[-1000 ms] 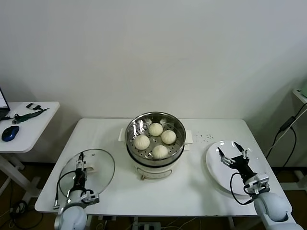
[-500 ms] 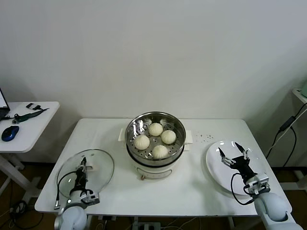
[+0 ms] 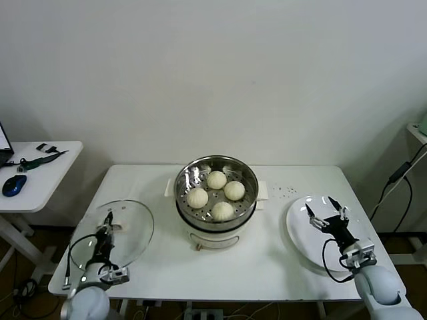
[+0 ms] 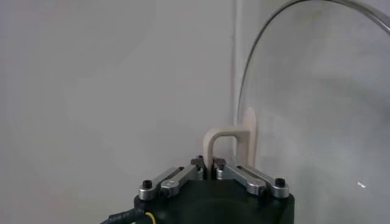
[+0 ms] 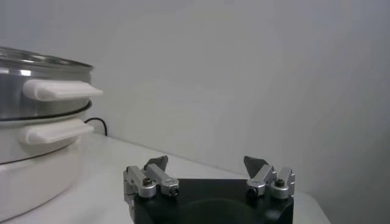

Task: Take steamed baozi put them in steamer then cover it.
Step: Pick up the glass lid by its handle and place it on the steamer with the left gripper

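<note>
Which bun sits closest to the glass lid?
The baozi on the steamer's left side. The other three lie farther right from the lid.

In the left wrist view the cover [image 4: 317, 91] ran off the frame at twelve and three o'clock; in the right wrist view the steamer [image 5: 36, 115] was cut at nine o'clock; in the head view the laptop [image 3: 3, 148] was perhaps mostly cropped.

Cream-white baozi [image 3: 216, 180], shiny perforated steel steamer [image 3: 248, 195], white plate [image 3: 299, 235].
</note>
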